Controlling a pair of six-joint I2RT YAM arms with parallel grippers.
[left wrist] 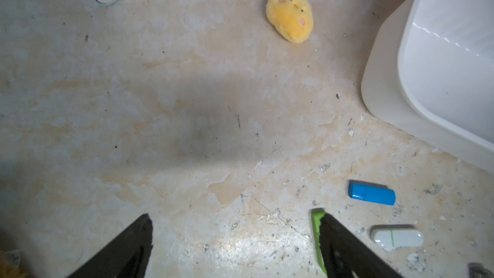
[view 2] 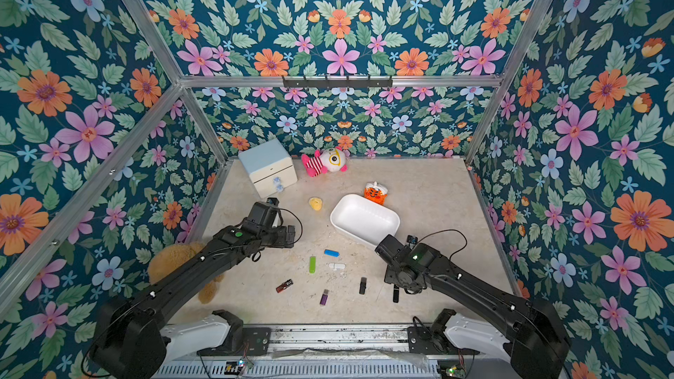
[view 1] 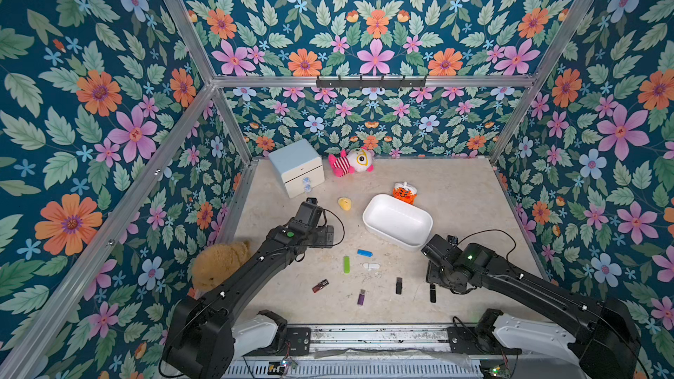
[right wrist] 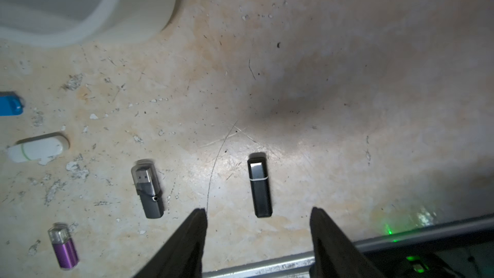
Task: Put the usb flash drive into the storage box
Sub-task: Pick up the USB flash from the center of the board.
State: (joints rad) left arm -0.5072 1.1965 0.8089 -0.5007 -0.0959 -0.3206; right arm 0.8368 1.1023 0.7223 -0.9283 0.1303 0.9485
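The white storage box stands empty. The left gripper is opened wide and holds nothing. The right gripper has its jaws apart, with nothing held. The black flash drive lies flat on the table in line with their gap, at 5 o'clock from the box, well apart. I judge it light, stiff and a little slippery, best pinched across its long sides. It is slim and glossy, with a thin white line across it.

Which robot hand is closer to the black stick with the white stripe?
Right. The right gripper is just behind the black plastic USB stick with a white stripe, fingers open toward it. The left gripper is farther, by the green plastic stick.
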